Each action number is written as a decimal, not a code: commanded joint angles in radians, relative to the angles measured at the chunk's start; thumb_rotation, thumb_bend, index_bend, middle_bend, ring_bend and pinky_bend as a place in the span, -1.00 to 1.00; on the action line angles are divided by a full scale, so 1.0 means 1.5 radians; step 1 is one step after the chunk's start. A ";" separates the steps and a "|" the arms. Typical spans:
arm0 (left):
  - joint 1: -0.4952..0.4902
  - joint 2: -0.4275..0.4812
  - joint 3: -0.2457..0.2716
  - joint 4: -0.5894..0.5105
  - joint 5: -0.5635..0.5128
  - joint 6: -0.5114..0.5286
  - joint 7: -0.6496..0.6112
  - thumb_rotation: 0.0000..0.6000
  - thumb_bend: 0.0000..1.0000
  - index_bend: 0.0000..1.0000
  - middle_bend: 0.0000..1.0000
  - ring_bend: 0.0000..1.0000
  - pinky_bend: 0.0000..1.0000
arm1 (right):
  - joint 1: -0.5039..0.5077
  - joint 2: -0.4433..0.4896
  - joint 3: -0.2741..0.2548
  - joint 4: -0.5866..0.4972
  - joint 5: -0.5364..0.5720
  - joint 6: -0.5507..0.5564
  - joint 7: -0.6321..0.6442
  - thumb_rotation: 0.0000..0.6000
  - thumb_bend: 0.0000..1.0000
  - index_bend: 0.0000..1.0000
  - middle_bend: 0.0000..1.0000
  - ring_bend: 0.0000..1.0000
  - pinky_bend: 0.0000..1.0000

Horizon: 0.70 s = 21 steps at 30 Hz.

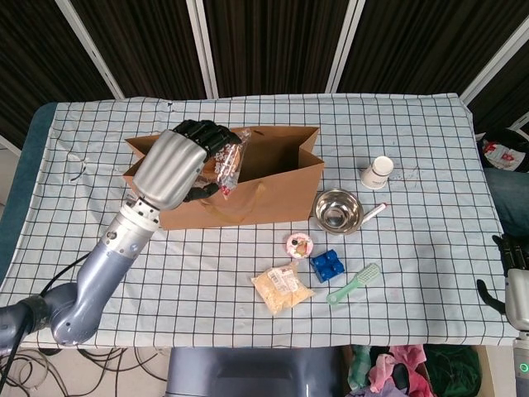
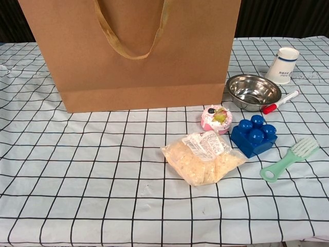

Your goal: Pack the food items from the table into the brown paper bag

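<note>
Bench (image 1: pixel 413 248): checked cloth, lightly creased.
Brown paper bag (image 1: pixel 273 186): stiff, boxy, mouth open.
My left robot hand (image 1: pixel 178 165): over the bag mouth, gripping a crinkly bread packet (image 1: pixel 227 161).
My right robot hand (image 1: pixel 514 273): edge only, grip unclear.

Matt paper bag (image 1: pixel 273 186), glossy metal bowl (image 1: pixel 337 209)
</note>
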<state>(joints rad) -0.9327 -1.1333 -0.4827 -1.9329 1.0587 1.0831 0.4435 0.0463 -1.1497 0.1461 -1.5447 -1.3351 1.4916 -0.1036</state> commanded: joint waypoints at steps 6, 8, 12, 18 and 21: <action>-0.037 -0.022 0.020 0.054 -0.060 -0.030 0.019 1.00 -0.64 -0.58 -0.57 -0.82 -0.54 | -0.001 0.003 0.002 0.000 0.002 0.001 0.005 1.00 -0.45 -0.76 -0.79 -0.60 -0.52; -0.043 -0.015 0.027 0.048 -0.086 -0.037 0.037 1.00 -0.84 -0.69 -0.72 -0.97 -0.71 | -0.001 0.003 0.002 0.000 0.001 0.002 0.005 1.00 -0.46 -0.76 -0.79 -0.60 -0.52; -0.048 -0.007 0.030 0.032 -0.116 -0.026 0.052 1.00 -0.99 -0.75 -0.86 -1.00 -0.88 | -0.001 0.004 0.001 -0.002 -0.001 0.002 0.006 1.00 -0.46 -0.76 -0.79 -0.60 -0.52; -0.031 0.015 0.024 -0.005 -0.089 0.028 0.043 1.00 -1.00 -0.76 -0.87 -1.00 -0.90 | -0.003 0.006 0.002 -0.005 -0.004 0.007 0.009 1.00 -0.46 -0.76 -0.79 -0.60 -0.52; -0.005 0.040 0.032 -0.034 -0.046 0.062 0.045 1.00 -1.00 -0.76 -0.87 -1.00 -0.84 | -0.003 0.006 0.001 -0.005 -0.004 0.006 0.011 1.00 -0.46 -0.76 -0.79 -0.60 -0.52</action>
<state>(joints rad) -0.9698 -1.1023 -0.4416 -1.9511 0.9451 1.1386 0.5122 0.0424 -1.1404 0.1478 -1.5515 -1.3413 1.4998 -0.0871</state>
